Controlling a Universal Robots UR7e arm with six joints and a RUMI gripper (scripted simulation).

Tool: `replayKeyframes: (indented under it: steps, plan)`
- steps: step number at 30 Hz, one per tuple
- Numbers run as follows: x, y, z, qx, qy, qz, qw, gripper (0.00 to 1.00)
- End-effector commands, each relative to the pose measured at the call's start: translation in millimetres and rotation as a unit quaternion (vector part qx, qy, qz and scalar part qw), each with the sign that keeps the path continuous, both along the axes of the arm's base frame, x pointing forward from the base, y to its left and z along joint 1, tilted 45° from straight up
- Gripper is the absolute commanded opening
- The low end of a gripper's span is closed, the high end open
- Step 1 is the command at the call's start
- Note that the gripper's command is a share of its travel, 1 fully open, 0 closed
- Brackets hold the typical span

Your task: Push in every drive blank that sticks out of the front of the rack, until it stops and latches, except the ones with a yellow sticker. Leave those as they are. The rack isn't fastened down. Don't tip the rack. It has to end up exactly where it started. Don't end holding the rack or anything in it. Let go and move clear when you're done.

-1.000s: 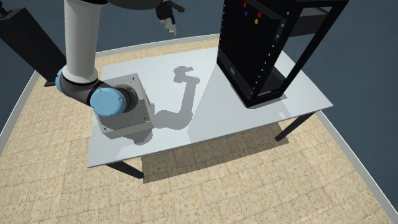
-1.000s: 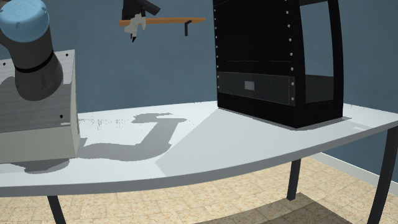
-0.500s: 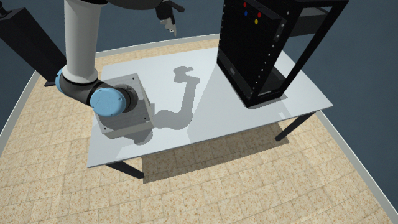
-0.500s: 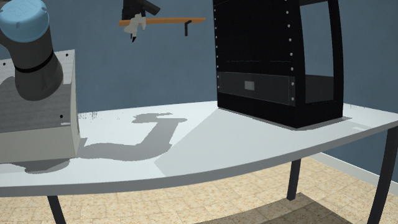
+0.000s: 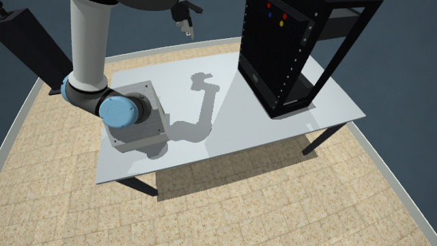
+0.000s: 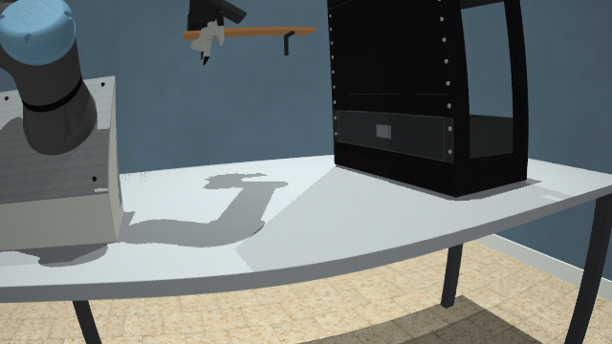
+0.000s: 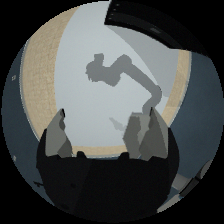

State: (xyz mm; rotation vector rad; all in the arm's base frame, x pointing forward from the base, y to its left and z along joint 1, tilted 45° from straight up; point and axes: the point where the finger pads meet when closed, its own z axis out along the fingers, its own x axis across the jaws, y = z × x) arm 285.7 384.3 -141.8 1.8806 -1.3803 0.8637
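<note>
The black rack (image 5: 273,58) (image 6: 397,72) (image 7: 150,20) stands upright on the right part of the white table (image 5: 239,130) (image 6: 335,225). Its dark front faces the arm. Near the top of the front I see a red sticker (image 5: 268,5), a blue sticker (image 5: 270,14), a second red sticker (image 5: 284,16) and a yellow sticker (image 5: 281,23). The front is too dark to tell how far each drive blank sticks out. My gripper (image 5: 186,29) (image 6: 207,48) (image 7: 106,108) is open and empty. It hangs high above the table's middle, well to the left of the rack, fingers pointing down.
A grey panel (image 6: 392,134) (image 5: 255,78) sits low on the rack's front. The arm's grey base block (image 5: 160,130) (image 6: 57,225) stands on the table's left part. An orange wall shelf (image 6: 258,32) hangs behind the gripper. A black box (image 5: 27,37) stands beyond the table's left side.
</note>
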Motion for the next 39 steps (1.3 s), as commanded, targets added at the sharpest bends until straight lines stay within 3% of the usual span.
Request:
replayKeyframes:
  steps: [1,21,39]
  plan:
    - [0.1,0.6,0.4,0.001,0.000,0.000,1.000,1.00]
    - [2.3,-0.3,6.9,0.015,-0.012,0.000,1.000,1.00]
    - [13.3,-7.2,43.4,0.092,-0.078,0.001,0.993,1.00]
